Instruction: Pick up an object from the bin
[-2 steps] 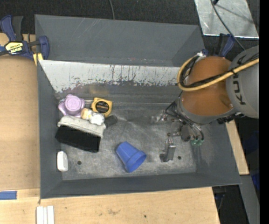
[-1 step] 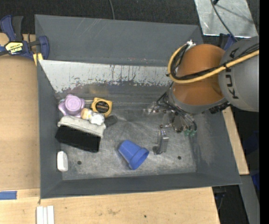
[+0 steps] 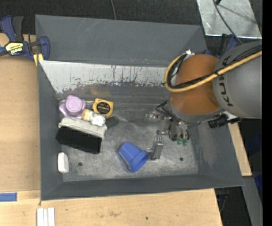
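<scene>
My gripper (image 3: 156, 150) hangs low over the bin floor right of centre, under the orange wrist cover. One finger points down and ends just right of a blue plastic cup (image 3: 132, 156), a round tapered shape lying on its side on the floor near the front. The finger tip is beside that cup, close to touching its right edge. Nothing shows between the fingers.
At the left lie a black brush with a white top (image 3: 79, 136), a lilac round lid (image 3: 72, 106), a yellow-and-black tape measure (image 3: 102, 108), small white lumps (image 3: 97, 119) and a white oblong piece (image 3: 62, 163) near the front-left corner. The arm covers the bin's right side.
</scene>
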You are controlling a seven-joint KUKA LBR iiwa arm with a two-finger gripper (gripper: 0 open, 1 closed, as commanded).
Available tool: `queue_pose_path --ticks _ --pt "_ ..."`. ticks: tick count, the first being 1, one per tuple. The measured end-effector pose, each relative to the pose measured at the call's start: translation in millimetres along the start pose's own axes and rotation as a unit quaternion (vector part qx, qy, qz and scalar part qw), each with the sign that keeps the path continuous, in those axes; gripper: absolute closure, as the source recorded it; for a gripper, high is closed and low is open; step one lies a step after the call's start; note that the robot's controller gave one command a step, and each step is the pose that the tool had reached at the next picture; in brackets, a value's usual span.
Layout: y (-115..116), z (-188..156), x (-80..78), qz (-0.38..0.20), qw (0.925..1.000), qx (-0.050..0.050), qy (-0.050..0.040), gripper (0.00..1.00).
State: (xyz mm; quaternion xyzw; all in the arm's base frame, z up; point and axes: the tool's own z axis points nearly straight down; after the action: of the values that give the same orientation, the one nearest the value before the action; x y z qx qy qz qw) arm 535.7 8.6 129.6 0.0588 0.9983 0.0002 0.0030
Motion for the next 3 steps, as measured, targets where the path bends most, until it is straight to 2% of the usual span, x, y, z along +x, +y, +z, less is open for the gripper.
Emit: queue_pose_path --ticks 1,2,3 --pt "36.5 19.7 42.7 -0.142 0.9899 0.0 0.0025 1.0" --pt "36.0 19.6 42.3 -0.142 0.9899 0.0 0.0022 1.0" --pt "48.4 -29.2 16.3 -0.133 0.9911 0.0 0.0047 1.0"
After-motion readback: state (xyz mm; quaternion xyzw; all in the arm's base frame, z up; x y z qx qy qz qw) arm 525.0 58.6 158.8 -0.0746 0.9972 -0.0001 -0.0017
